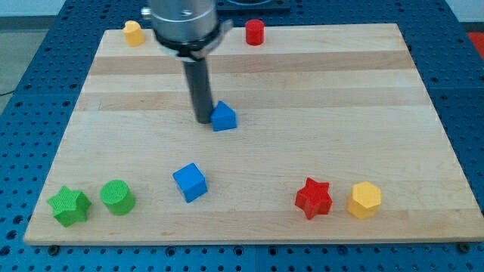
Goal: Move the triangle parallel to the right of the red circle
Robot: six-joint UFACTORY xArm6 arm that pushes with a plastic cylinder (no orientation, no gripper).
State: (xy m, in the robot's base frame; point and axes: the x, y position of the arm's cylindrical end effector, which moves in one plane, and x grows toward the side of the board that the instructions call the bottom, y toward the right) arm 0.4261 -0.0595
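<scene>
The blue triangle (224, 117) lies near the middle of the wooden board (333, 106). My tip (205, 121) stands right against its left side, touching it. The red circle (255, 32) sits at the board's top edge, above and a little to the right of the triangle. The rod rises from the tip up to the arm at the view's top.
A blue cube (189, 182) lies below the triangle. A green star (69, 206) and a green circle (118, 197) sit at the bottom left. A red star (313, 198) and a yellow hexagon (365, 199) sit at the bottom right. A yellow block (134, 32) is at the top left.
</scene>
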